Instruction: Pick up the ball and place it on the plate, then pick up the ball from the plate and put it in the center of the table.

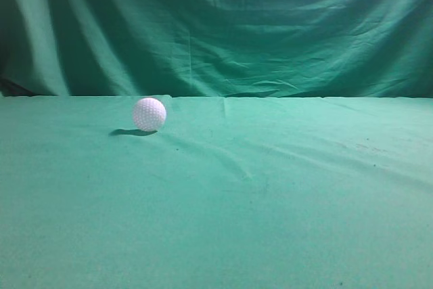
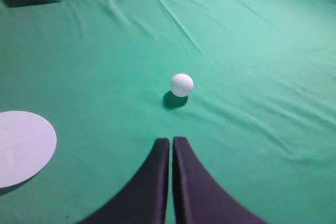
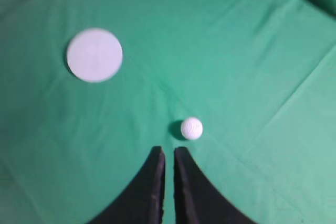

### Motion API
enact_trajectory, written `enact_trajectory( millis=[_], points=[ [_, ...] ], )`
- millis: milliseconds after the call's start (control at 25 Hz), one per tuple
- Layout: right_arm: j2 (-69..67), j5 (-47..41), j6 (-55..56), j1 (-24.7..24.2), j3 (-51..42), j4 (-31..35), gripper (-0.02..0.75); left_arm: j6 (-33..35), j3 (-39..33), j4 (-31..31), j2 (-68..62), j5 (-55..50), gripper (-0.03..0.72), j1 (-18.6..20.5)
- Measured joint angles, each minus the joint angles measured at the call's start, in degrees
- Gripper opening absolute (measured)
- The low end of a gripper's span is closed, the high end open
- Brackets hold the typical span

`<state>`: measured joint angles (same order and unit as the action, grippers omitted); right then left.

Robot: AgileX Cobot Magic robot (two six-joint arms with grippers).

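A white dimpled ball [image 1: 149, 114] rests on the green cloth table, left of centre in the exterior view. It also shows in the left wrist view [image 2: 181, 85] and the right wrist view [image 3: 191, 128]. A flat white round plate lies on the cloth, at the left edge of the left wrist view [image 2: 21, 145] and upper left in the right wrist view [image 3: 94, 55]. My left gripper [image 2: 171, 140] is shut and empty, short of the ball. My right gripper [image 3: 169, 150] is shut and empty, just below and left of the ball. Neither gripper shows in the exterior view.
The green cloth table [image 1: 270, 194] has soft wrinkles. A green curtain [image 1: 237, 25] hangs behind its far edge.
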<state>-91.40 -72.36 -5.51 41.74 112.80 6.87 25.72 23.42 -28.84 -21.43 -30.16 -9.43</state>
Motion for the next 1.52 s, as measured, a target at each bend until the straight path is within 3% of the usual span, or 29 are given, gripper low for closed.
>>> enact_trajectory(
  millis=[200,400,1000,1240,1520],
  points=[
    [13.61,-0.21,0.70,0.00,-5.47,-0.88,0.053,-0.10,0.00,-0.25,0.00,-1.28,0.000,0.00],
    [28.06,0.07,2.49,0.00,-19.71,-5.04,0.053,-0.10,-1.45,-2.75,1.24,-0.53,0.000,0.00],
    [66.81,22.58,2.96,0.00,-68.91,-0.85,0.053,1.70,-8.96,-1.69,5.01,10.48,0.000,0.00],
    [73.62,32.74,2.96,0.00,-84.21,1.58,0.053,1.96,-10.29,0.45,5.01,11.17,0.000,0.00],
    [73.73,43.58,2.96,0.00,-95.22,4.48,0.053,1.98,-10.29,0.37,5.13,11.17,0.000,0.00]
  ],
)
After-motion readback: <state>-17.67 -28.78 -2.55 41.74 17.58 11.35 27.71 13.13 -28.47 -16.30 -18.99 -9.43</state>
